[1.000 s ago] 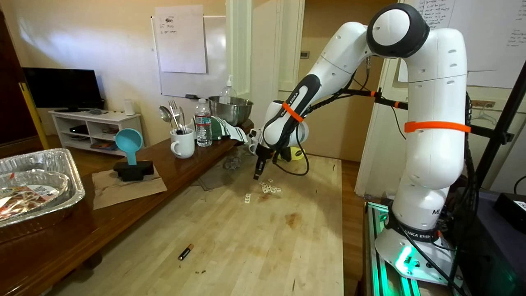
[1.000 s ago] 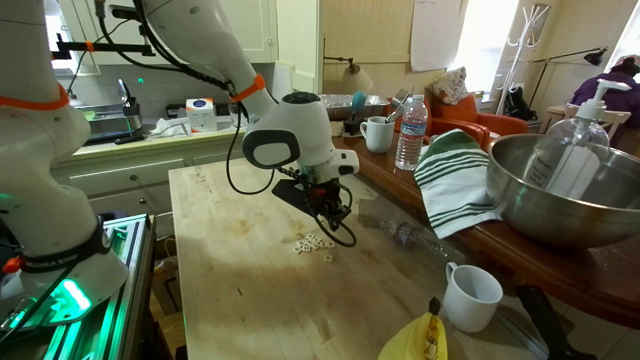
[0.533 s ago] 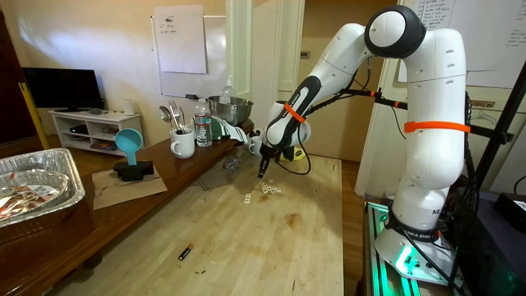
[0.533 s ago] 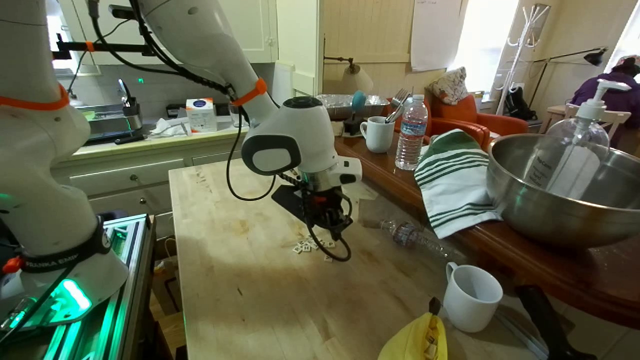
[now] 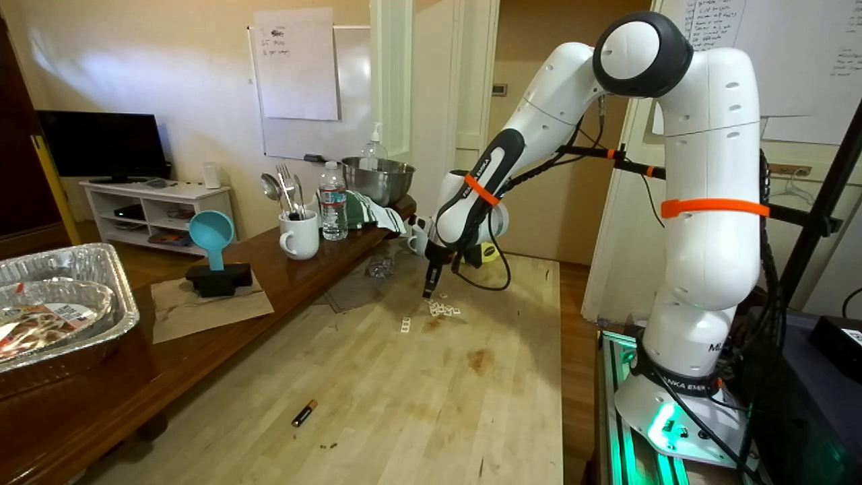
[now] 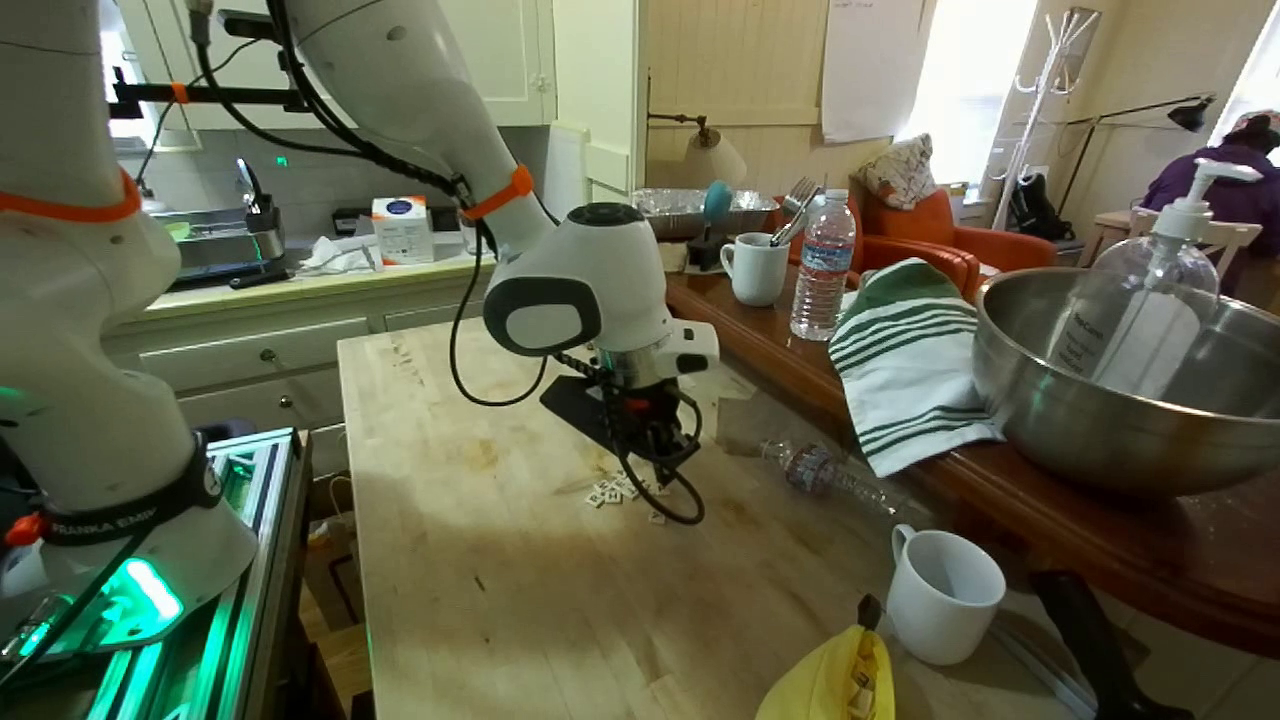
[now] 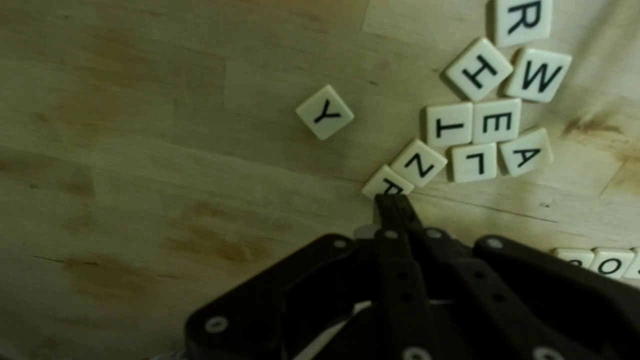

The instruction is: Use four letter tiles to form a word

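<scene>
The tiles [image 7: 496, 121] lie face up in a loose cluster on the table [image 7: 200, 165], with R, H, W, E and A readable. A Y tile [image 7: 325, 112] sits apart, and elsewhere a straight row [image 7: 611, 262], cut off by the wrist view's edge, shows an O. The end effector [image 7: 392, 197] has its fingers pressed together, tips over a partly hidden tile [image 7: 384, 179] at the cluster's end; contact cannot be told. In an exterior view a battery [image 5: 304, 413] lies well away along the table. In both exterior views a mug [image 6: 945, 597] stands near a yellow object [image 6: 830, 685].
</scene>
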Action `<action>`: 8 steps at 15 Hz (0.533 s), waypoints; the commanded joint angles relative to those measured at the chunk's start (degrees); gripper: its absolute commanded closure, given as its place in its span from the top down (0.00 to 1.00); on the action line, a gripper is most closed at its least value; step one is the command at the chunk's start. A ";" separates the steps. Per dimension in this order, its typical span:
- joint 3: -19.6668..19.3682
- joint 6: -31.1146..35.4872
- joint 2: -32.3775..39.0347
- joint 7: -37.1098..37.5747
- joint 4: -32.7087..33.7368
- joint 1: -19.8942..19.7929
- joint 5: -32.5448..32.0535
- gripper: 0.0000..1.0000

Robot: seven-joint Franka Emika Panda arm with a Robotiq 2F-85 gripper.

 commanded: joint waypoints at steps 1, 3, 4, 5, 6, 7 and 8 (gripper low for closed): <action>0.13 0.02 0.97 -1.26 -0.26 -0.43 -2.10 0.00; 0.08 0.40 1.51 -1.76 -0.24 -0.56 -2.82 0.00; 0.04 0.49 1.72 -1.82 -0.14 -0.57 -3.09 0.00; 0.03 0.45 1.78 -1.74 -0.08 -0.52 -3.26 0.00; 0.05 0.48 2.06 -1.34 0.04 -0.37 -3.25 0.00; 0.06 0.65 2.14 -0.97 0.06 -0.23 -3.22 0.00; 0.32 0.11 2.33 -0.52 0.31 -0.18 -2.77 0.00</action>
